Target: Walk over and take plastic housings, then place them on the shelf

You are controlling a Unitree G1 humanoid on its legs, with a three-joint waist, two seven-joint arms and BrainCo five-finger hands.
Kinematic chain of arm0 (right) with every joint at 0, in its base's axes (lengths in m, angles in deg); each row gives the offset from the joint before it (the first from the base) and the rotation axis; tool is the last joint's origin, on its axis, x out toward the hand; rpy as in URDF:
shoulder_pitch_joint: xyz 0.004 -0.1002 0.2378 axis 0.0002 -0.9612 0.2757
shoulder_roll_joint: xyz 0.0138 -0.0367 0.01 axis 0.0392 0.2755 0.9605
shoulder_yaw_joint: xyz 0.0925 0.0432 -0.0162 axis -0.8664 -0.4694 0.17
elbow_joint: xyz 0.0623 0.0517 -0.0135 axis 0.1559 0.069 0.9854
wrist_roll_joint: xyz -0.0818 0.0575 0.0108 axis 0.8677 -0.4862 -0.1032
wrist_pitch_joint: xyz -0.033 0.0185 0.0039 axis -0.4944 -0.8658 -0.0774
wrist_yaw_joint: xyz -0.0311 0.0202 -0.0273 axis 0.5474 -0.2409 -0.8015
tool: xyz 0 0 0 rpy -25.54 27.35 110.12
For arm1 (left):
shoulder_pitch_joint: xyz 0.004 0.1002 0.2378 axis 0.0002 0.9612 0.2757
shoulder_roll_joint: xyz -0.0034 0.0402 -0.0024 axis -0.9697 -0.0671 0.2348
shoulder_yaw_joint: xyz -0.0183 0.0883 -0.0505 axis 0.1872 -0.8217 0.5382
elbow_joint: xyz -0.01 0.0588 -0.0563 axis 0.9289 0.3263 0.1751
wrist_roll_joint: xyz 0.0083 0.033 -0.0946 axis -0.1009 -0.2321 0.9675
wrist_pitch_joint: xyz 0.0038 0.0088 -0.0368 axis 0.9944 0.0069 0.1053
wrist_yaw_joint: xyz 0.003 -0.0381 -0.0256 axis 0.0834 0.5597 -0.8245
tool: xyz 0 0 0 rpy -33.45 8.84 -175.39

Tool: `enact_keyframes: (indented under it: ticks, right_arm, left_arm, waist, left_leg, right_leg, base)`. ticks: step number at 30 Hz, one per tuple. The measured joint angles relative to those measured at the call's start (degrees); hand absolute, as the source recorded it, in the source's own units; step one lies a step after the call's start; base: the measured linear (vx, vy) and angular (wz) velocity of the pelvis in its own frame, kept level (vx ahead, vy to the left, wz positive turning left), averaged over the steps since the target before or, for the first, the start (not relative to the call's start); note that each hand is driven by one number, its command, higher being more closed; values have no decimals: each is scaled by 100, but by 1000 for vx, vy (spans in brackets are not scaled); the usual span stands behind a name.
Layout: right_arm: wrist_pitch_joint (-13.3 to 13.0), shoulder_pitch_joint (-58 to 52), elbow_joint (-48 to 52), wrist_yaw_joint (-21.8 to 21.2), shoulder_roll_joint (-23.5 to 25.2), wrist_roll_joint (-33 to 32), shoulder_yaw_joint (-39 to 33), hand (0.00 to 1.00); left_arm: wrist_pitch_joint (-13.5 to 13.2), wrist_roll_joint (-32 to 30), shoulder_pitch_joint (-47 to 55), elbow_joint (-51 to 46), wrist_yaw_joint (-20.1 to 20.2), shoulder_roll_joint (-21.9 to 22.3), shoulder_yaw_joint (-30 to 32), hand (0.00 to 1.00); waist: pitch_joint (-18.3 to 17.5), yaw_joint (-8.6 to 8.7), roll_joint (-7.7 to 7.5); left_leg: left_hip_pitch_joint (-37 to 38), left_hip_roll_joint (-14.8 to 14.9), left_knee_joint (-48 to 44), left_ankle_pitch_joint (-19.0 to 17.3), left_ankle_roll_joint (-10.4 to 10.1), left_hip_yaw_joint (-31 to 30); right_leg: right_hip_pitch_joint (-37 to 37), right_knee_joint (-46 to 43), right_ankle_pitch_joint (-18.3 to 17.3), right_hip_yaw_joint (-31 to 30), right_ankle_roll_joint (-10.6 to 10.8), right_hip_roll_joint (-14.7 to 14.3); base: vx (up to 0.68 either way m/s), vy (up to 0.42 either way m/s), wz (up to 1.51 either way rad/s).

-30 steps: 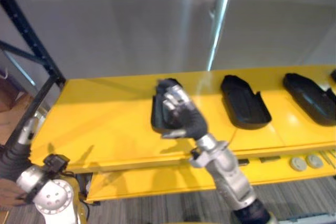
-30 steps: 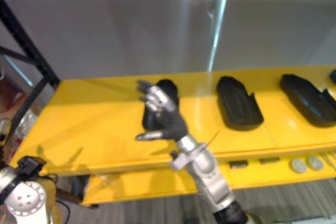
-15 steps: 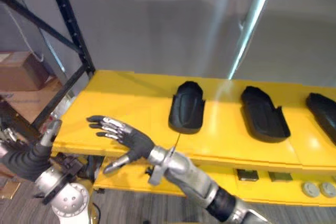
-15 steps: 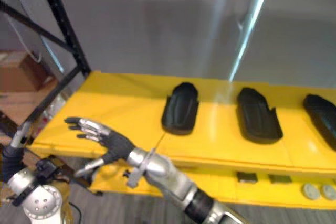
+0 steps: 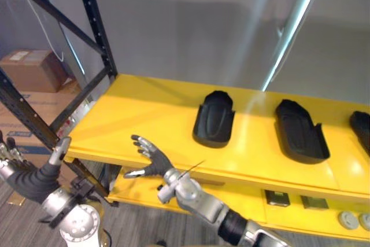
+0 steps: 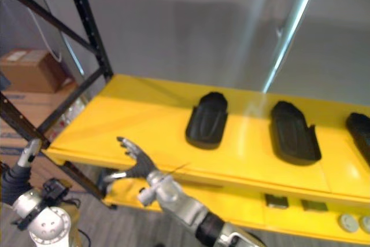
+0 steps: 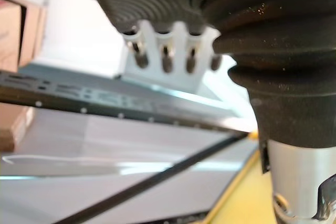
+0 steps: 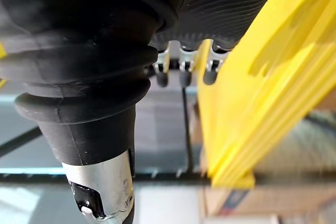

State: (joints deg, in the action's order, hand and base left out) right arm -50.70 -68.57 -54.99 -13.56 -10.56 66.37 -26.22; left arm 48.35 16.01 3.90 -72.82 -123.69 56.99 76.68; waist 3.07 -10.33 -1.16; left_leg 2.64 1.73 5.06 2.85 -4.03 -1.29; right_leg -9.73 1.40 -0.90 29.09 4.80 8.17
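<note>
Fingers of my right hand (image 5: pixel 149 158) are spread and released, holding nothing, hanging at the front lip of the yellow shelf (image 5: pixel 130 121).

Change over the last second: this hand was up against the nearest housing (image 5: pixel 214 118). It has since come back off it, low and toward 7 o'clock. The whole view has also swung, so the camera moved; the housing lies flat as it did.

Housing position: on the shelf at 2 o'clock from the right hand, well apart from it. A second housing (image 5: pixel 300 131) lies at 3 o'clock of the first, and a third (image 5: pixel 363 128) at the far edge.

Left hand (image 5: pixel 36 176): down at 8 o'clock, relaxed, empty.

Judgement: this placement looks finished. Next is another fetch, if any housings remain.
</note>
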Motion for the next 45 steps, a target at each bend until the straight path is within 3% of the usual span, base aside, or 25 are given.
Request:
enact_keyframes:
  ticks: [8, 15, 21, 23, 45]
  right_arm:
    - [-49, 76, -477, 802, 109, 80, -490, 0]
    - [-314, 237, -714, 1263, 245, 176, -750, 0]
    - [-343, 338, -839, 1714, 315, 325, -1203, 0]
    - [-445, 349, -839, 1787, 318, 324, -1405, 0]
    - [-445, 322, -1214, 2133, 320, 308, -1858, 0]
  left_arm:
    - [-1, 33, 28, 0, 51, 3, -231, 0]
    - [0, 52, 102, 94, 95, 3, -284, 0]
    - [-3, 69, 174, 111, 124, 2, -483, 0]
    - [-4, 92, 176, 113, 128, 2, -488, 0]
    - [-13, 97, 231, 397, 76, 1, -723, 0]
  waist:
    - [126, -14, 43]
    - [203, -11, 158]
    - [280, -38, 182]
    - [342, -32, 194]
    - [343, 26, 195]
  left_leg:
    - [-65, -38, -5, 13, 7, -105]
    - [-31, -31, -3, 12, 9, -91]
    - [17, -28, -3, 10, 9, -84]
    - [23, -26, -3, 12, 10, -71]
    - [103, -24, -3, 15, 14, 85]
  right_leg:
    - [-11, -1, 23, 77, 35, 19]
    - [-33, -20, 27, 66, 41, 73]
    - [-63, -49, 26, 61, 41, 79]
    - [-63, -51, 26, 58, 41, 79]
    - [-44, -80, 49, -108, 73, 106]
  base:
    - [10, -9, 7]
    - [0, 0, 0]
    - [-3, -1, -1]
    - [-27, -5, -4]
    - [-2, -1, -3]
